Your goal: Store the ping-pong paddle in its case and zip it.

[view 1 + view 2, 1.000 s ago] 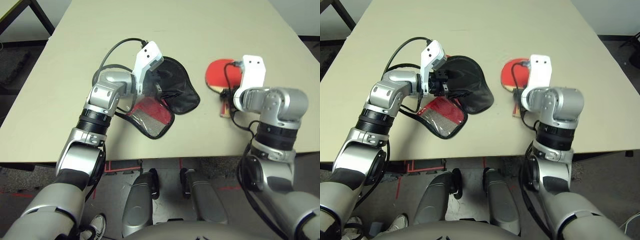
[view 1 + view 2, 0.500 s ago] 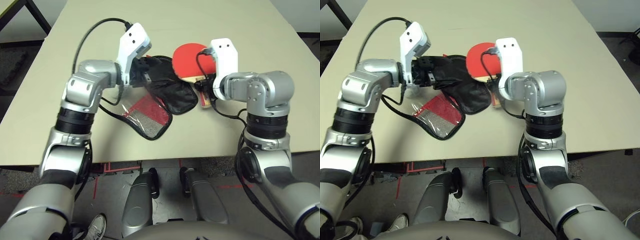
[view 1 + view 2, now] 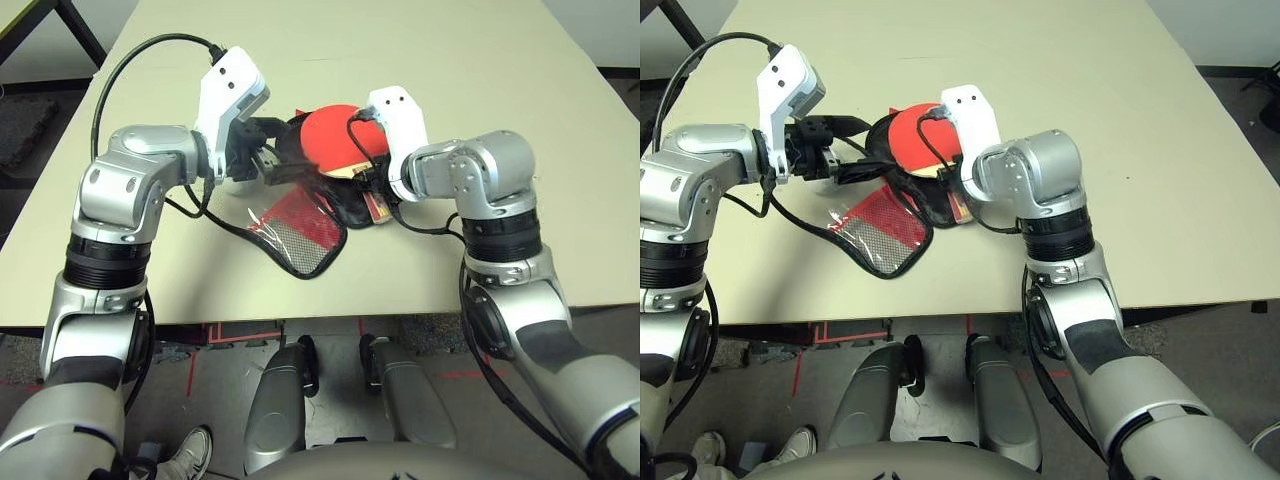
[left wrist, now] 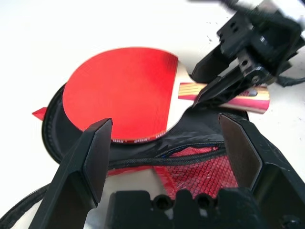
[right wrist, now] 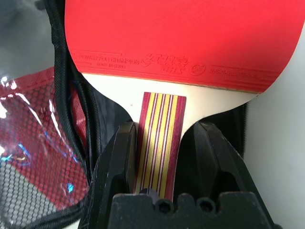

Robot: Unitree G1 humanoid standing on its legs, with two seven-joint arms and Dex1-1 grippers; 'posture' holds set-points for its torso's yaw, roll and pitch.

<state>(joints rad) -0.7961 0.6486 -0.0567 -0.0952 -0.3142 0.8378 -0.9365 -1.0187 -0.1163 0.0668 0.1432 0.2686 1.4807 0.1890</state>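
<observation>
Right tool (image 5: 162,157) gripping ping-pong paddle (image 3: 330,140) handle over case (image 3: 300,225), left tool (image 4: 167,148) spread wide alongside

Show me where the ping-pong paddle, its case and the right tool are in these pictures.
ping-pong paddle (image 4: 119,90): left wrist view, on the red rubber face.
case (image 3: 300,235): left eye view, on the red mesh flap lying open on the table.
right tool (image 5: 162,157): right wrist view, on the striped handle clamped between its fingertips.

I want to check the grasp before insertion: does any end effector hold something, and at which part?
The right end effector holds the round red rubber-faced paddle by its striped wooden handle. The left end effector is open, holding nothing.
</observation>
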